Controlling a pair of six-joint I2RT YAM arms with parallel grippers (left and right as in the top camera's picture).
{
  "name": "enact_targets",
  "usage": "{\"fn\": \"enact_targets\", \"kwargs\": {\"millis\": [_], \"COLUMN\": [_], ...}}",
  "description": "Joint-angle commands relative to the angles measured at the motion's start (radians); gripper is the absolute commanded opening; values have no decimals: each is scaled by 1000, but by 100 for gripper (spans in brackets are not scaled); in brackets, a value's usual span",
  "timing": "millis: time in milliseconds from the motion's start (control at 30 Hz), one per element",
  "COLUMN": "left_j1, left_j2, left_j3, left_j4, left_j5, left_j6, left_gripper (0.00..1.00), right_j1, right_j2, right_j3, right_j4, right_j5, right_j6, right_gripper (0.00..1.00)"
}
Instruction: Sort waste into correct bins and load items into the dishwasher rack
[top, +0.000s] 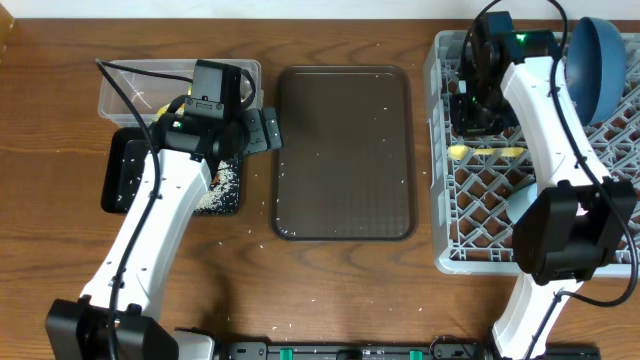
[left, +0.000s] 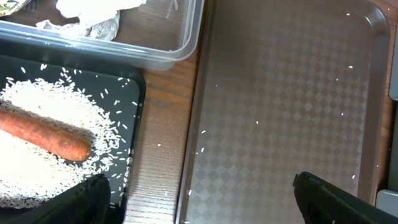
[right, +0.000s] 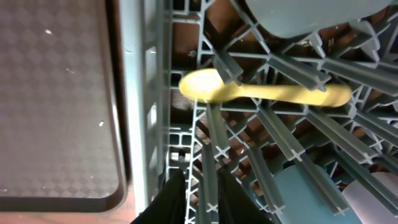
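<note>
The grey dishwasher rack (top: 445, 200) stands at the right. A big dark-blue bowl (top: 600, 60) leans in its far corner. The yellow spoon (top: 485, 152) lies across the rack's grid, also in the right wrist view (right: 261, 92). My right gripper (right: 205, 199) hovers just over the rack's left side, slightly open and empty, with a rack rib showing between its fingers. My left gripper (left: 199, 205) is wide open and empty over the gap between the black tray (left: 134, 102) and the brown tray. The orange carrot (left: 43, 134) lies in rice (left: 37, 99) on the black tray. Crumpled tissue (left: 87, 12) lies in the clear tub (left: 180, 53).
The brown serving tray (top: 345, 150) lies in the middle with a few rice grains on it. A pale-blue dish (right: 311, 193) sits lower in the rack, and another bluish dish (right: 305, 12) shows at the top of the right wrist view. Loose grains lie on the wood near the trays.
</note>
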Motion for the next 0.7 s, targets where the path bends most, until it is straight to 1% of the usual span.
{"fn": "enact_targets", "kwargs": {"millis": [0, 67, 133, 167, 267, 300, 433, 567, 667], "left_j1": [3, 3, 3, 3, 3, 3, 3, 3, 3], "left_j2": [0, 0, 0, 0, 0, 0, 0, 0, 0], "left_j3": [16, 16, 16, 16, 16, 16, 16, 16, 16], "left_j4": [0, 0, 0, 0, 0, 0, 0, 0, 0], "left_j5": [-6, -6, -6, -6, -6, -6, -6, -6, -6], "left_j6": [2, 2, 2, 2, 2, 2, 2, 2, 2], "left_gripper": [97, 97, 97, 97, 97, 97, 97, 97, 97], "right_j1": [7, 7, 7, 7, 7, 6, 7, 6, 6], "right_j2": [-53, -93, -145, -174, -289, -326, -476, -582, -656], "right_j3": [92, 136, 163, 173, 187, 187, 187, 187, 187], "right_j4": [-13, -27, -32, -33, -38, -40, -41, -47, -143], "right_j5": [-48, -83, -93, -93, -93, -93, -98, -97, -27], "right_j6": [-16, -32, -39, -39, -37, -34, -35, -35, -80], "right_gripper": [17, 20, 26, 31, 50, 99, 99, 99, 99]}}
